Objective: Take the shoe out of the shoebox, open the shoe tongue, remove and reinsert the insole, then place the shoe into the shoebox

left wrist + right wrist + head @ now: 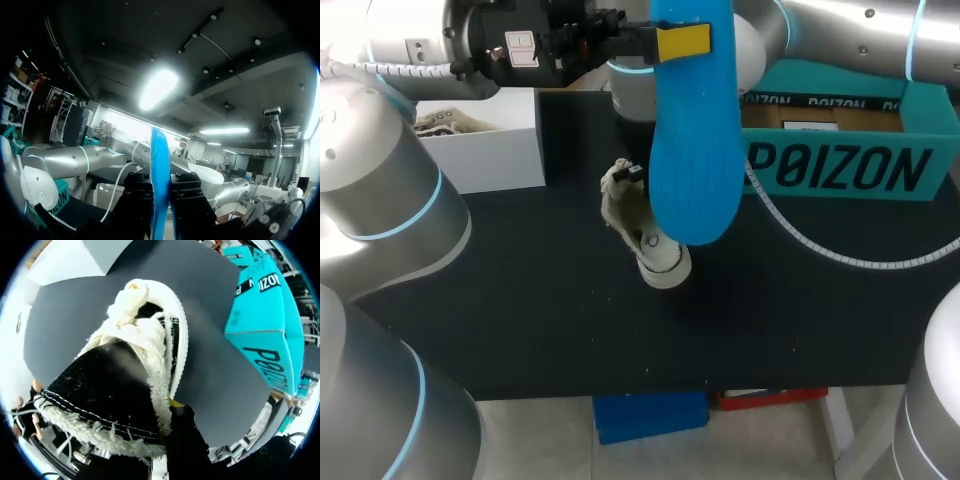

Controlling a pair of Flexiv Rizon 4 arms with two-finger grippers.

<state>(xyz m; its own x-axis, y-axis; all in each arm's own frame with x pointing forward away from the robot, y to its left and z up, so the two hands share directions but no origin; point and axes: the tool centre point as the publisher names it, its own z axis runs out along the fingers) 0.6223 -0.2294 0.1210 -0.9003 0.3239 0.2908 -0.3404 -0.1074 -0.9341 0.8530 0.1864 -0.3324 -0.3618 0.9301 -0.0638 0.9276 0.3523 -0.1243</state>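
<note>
My left gripper [682, 40] is raised high over the table and shut on a blue insole [695, 130], which hangs down from it. In the left wrist view the insole [160, 180] stands edge-on between the two black fingers. Below it, a cream fleece-lined shoe [645, 235] rests tilted on the black table [520, 300]. In the right wrist view the shoe [125, 380], with its black tongue, fills the space ahead of my right gripper [172, 407], which is shut on the shoe's fleece rim. The insole hides most of that gripper in the head view.
The teal shoebox [840, 165] stands open at the back right, also seen in the right wrist view as the shoebox [265, 335]. A white box [485, 140] with something inside sits at the back left. A white cable [820, 250] lies across the table's right side.
</note>
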